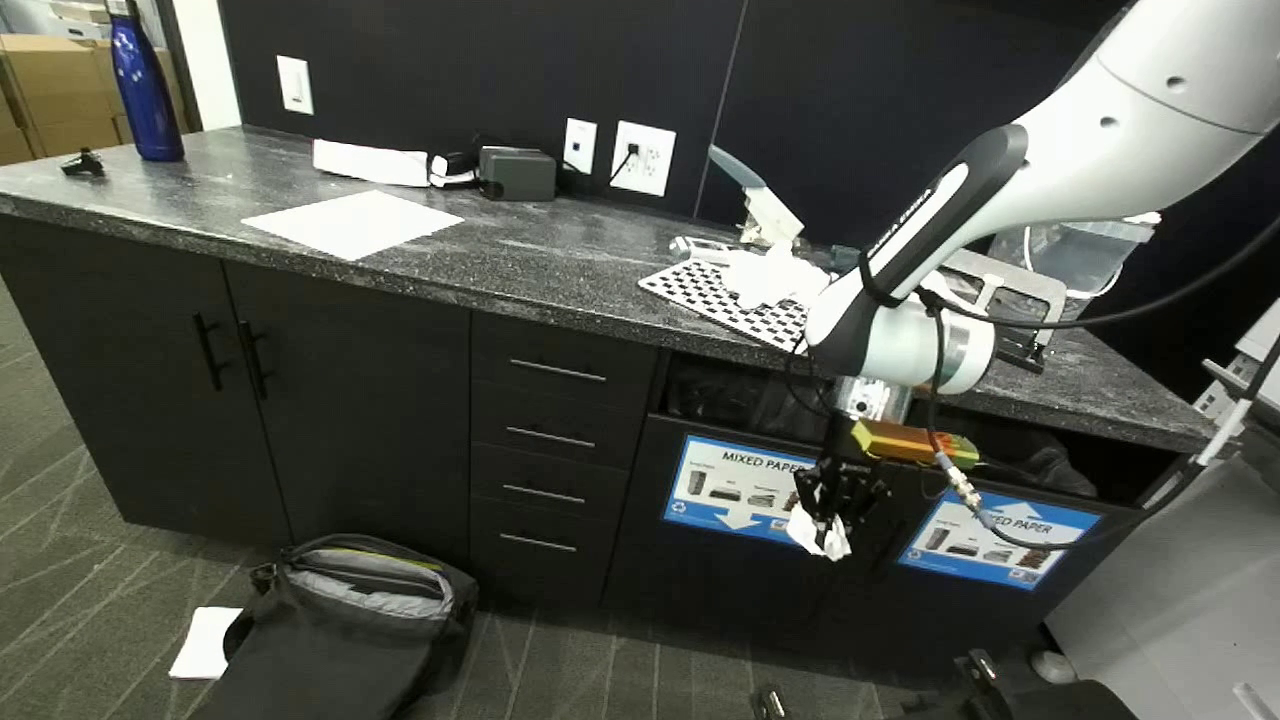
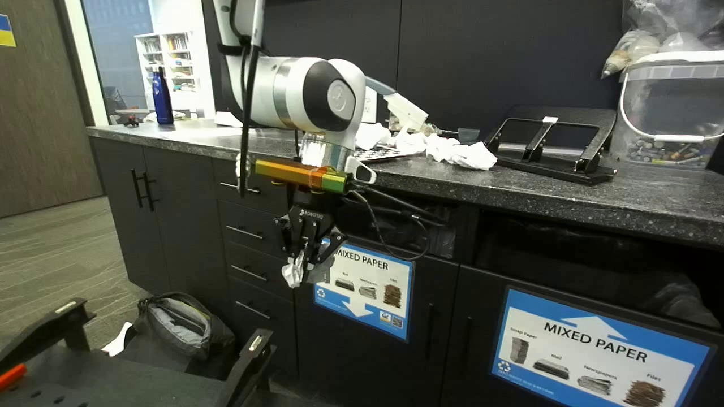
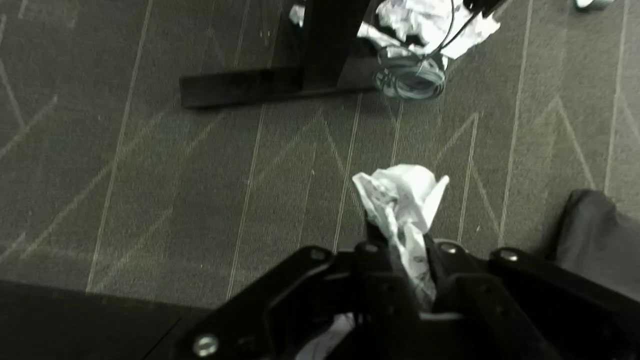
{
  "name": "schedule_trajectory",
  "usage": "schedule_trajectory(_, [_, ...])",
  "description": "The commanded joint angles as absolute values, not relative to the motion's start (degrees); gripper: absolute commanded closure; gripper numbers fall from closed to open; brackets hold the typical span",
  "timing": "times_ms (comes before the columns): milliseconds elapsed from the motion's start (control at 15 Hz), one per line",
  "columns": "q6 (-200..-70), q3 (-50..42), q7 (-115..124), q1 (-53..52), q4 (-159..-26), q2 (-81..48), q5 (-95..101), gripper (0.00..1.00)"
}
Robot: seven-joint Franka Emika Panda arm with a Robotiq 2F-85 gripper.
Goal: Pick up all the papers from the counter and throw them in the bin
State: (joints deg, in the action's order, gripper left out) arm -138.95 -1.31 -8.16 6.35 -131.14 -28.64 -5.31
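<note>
Gripper [image 3: 404, 250], marked ROBOTIQ, clamped on crumpled paper [image 3: 407, 200]; both bins [image 2: 362, 362] [image 2: 481, 299] labelled MIXED PAPER; small loose items [image 2: 673, 151] held in clear bucket [image 2: 667, 102].

The end effector [image 3: 403, 246] points down, fingers [image 3: 375, 265] pinched together.

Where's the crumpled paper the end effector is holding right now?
In an exterior view, the crumpled paper is pinched in the end effector left of centre, lower than the counter, by the left edge of the down-arrow MIXED PAPER label.
</note>
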Motion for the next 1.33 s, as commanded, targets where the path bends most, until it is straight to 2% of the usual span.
schedule_trajectory(0, [-154.7,-1.3,-6.3,4.2,-134.3,-30.1,-3.7,0.92])
schedule_trajectory(733, [-197.0,0.2,-2.6,4.1,-132.8,-36.7,-2.3,0.92])
schedule_trajectory(1267, [-225.3,0.1,3.8,5.3,-124.2,-51.4,-3.3,0.91])
